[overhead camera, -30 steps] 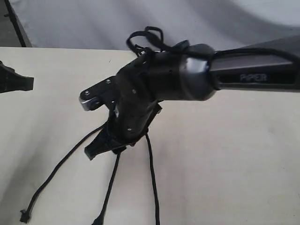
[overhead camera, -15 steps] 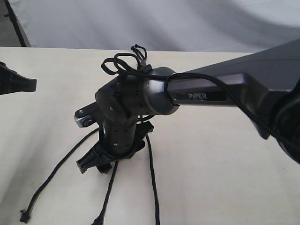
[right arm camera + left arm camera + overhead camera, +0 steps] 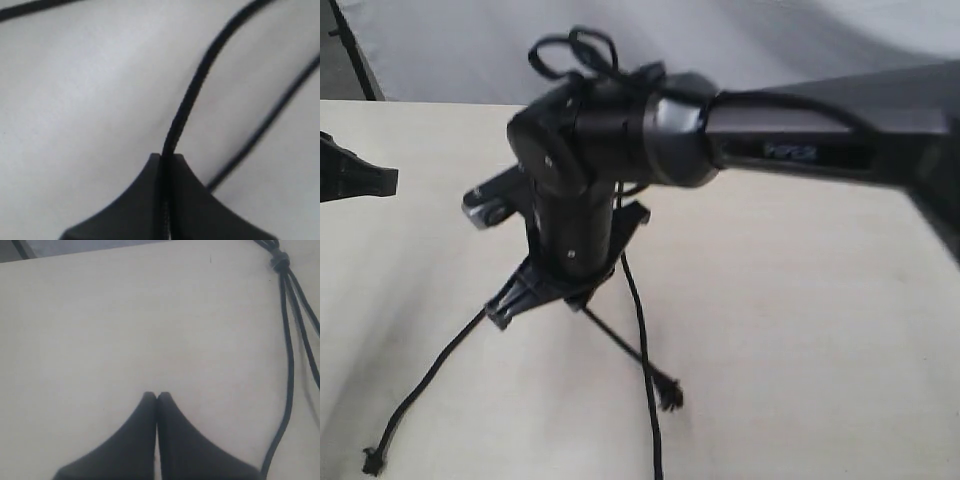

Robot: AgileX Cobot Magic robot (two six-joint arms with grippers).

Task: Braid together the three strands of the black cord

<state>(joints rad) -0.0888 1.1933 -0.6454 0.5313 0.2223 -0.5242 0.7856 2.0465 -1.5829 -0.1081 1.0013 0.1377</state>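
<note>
My right gripper (image 3: 575,298) hangs low over the table at centre-left, shut on one black strand (image 3: 625,350), which shows pinched between its jaws (image 3: 167,157). That strand slants right and crosses the right strand (image 3: 650,425); its knotted tip (image 3: 668,396) lies beyond the crossing. The left strand (image 3: 425,380) runs down to its knot (image 3: 370,462). The cord's bound end (image 3: 279,262) shows in the left wrist view, with strands (image 3: 289,365) trailing from it. My left gripper (image 3: 157,396) is shut on nothing at the far left (image 3: 360,180), well away from the cord.
The right arm (image 3: 800,150) spans the view from the right, with its glossy cable loops (image 3: 575,50) above the wrist. The pale table (image 3: 820,330) reaches a grey backdrop (image 3: 740,40) at the rear.
My right gripper has barely moved. The strand it holds has swung from pointing straight down to slanting right, its tip now lying across the right strand. The left gripper has stayed put.
</note>
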